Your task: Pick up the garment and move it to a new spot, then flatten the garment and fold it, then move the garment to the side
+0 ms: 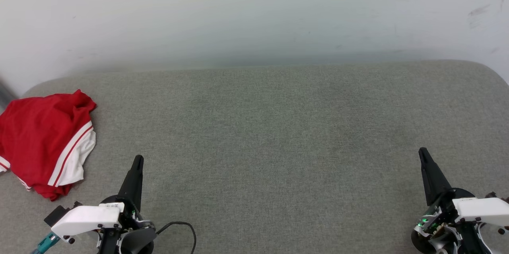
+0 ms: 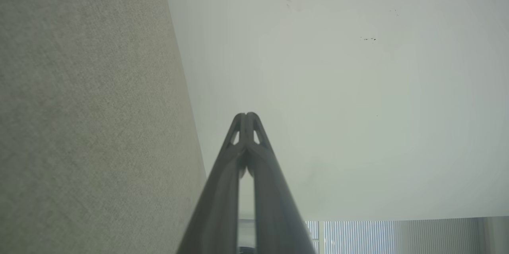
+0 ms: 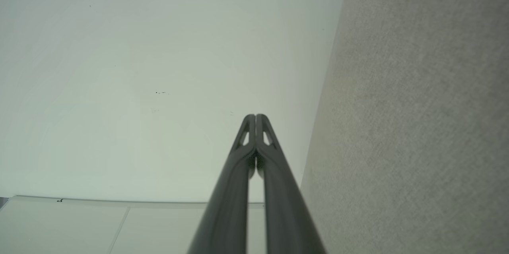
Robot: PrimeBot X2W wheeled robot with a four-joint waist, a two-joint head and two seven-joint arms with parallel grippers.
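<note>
The garment [image 1: 43, 140] is a red jersey with a white, stripe-trimmed sleeve, lying folded and bunched at the far left of the grey padded surface [image 1: 278, 134] in the head view. My left gripper [image 1: 138, 159] rests at the lower left, a little right of and nearer than the garment, fingers shut and holding nothing. My right gripper [image 1: 422, 152] sits at the lower right, far from the garment, also shut and empty. In the left wrist view the left gripper [image 2: 246, 115] has its tips pressed together. The right wrist view shows the right gripper [image 3: 255, 116] with its tips pressed together too.
A pale wall [image 1: 254, 11] rises directly behind the grey surface. The surface's rounded back corners show at the left and right. A black cable [image 1: 183, 226] loops beside the left wrist. Vertical blinds [image 2: 397, 236] appear at the bottom of the left wrist view.
</note>
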